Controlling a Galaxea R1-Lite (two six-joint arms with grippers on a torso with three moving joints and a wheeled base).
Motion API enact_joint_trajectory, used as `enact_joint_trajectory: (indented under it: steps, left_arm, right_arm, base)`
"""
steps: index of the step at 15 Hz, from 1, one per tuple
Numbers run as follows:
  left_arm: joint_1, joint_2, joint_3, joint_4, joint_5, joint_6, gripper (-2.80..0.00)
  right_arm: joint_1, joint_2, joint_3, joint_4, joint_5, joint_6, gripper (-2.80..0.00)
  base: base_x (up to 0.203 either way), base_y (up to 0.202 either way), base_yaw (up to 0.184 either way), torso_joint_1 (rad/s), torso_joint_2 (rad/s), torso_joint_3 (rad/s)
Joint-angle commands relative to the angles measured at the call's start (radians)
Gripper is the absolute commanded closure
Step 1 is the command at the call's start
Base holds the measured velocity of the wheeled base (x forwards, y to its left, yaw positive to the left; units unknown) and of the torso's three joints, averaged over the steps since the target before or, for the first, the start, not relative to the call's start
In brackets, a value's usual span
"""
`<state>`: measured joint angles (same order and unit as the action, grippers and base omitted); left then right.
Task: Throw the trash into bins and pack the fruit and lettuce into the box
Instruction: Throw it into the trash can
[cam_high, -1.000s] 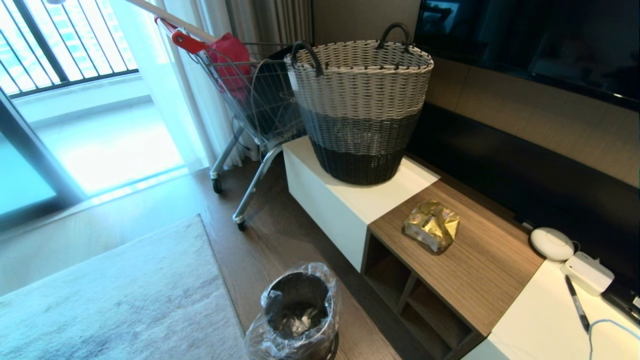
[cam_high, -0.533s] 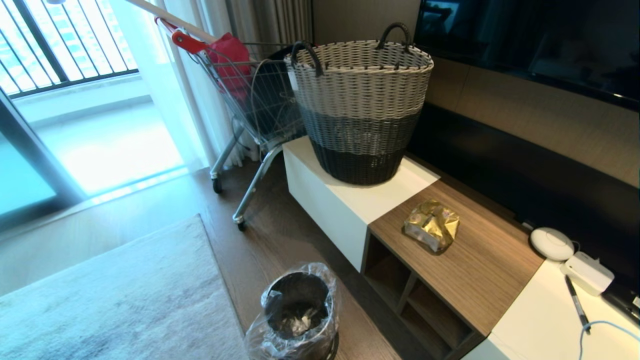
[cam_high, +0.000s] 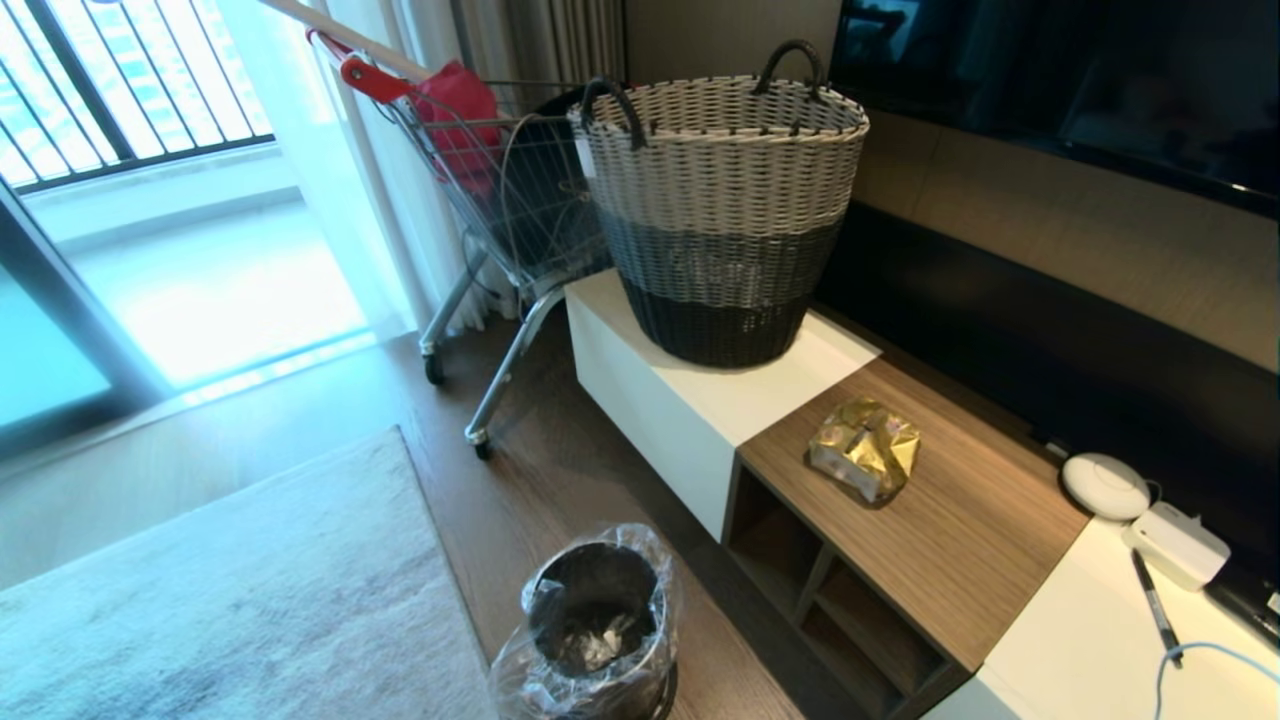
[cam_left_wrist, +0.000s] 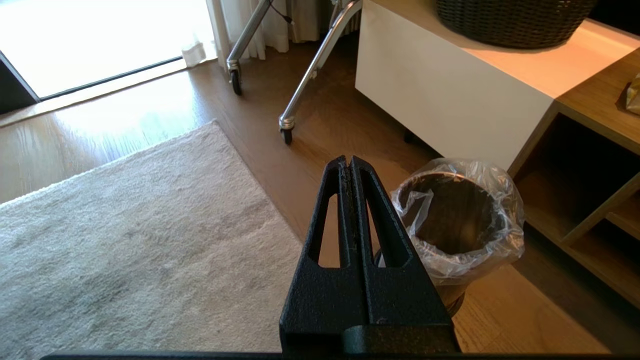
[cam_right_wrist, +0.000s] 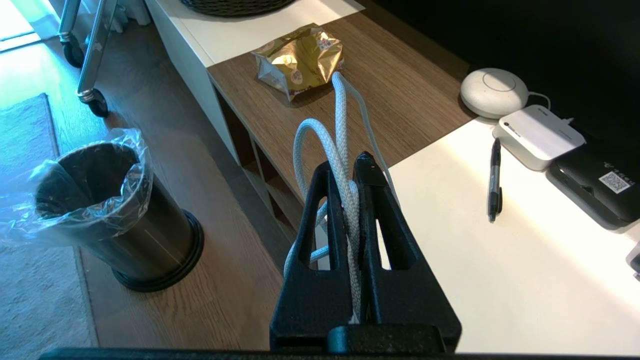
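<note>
A crinkled gold snack wrapper (cam_high: 865, 462) (cam_right_wrist: 300, 60) lies on the wooden top of the low cabinet (cam_high: 960, 560). One steel bin (cam_high: 640, 548) (cam_left_wrist: 450, 265) (cam_right_wrist: 140, 235) with a clear liner stands on the floor in front of the cabinet. Something pale and crumpled lies at its bottom. My left gripper (cam_left_wrist: 348, 161) is shut and empty, above the floor beside the bin. My right gripper (cam_right_wrist: 345, 164) is shut on a white braided cord (cam_right_wrist: 341, 115) above the cabinet's front edge. Neither arm shows in the head view. The fruit, the lettuce and the box are out of view.
A tall woven basket (cam_high: 720, 200) stands on the cabinet's white end, with a shopping cart (cam_high: 490, 170) behind it. A round white device (cam_high: 1104, 487), a white box (cam_high: 1175, 545) and a pen (cam_high: 1155, 605) lie at the right. A pale rug (cam_high: 220, 600) covers the floor at the left.
The head view has shifted very slightly. The thin cable at the head view's lower right corner has swung a little. Nothing else has moved.
</note>
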<state>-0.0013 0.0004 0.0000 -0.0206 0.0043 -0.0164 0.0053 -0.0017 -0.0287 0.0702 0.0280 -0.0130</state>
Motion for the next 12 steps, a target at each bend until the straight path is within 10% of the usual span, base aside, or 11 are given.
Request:
enact_joint_trajectory:
  steps: [1, 12]
  left_arm:
    - [0.000, 0.001, 0.000, 0.000, 0.000, -0.002, 0.00]
    - [0.000, 0.000, 0.000, 0.001, 0.000, -0.004, 0.00]
  right_arm:
    - [0.001, 0.002, 0.000, 0.000, 0.001, 0.000, 0.00]
    - [0.001, 0.002, 0.000, 0.000, 0.001, -0.001, 0.00]
  base:
    - [0.000, 0.000, 0.000, 0.002, 0.00, -0.133]
    - [0.000, 0.000, 0.000, 0.003, 0.00, -0.190]
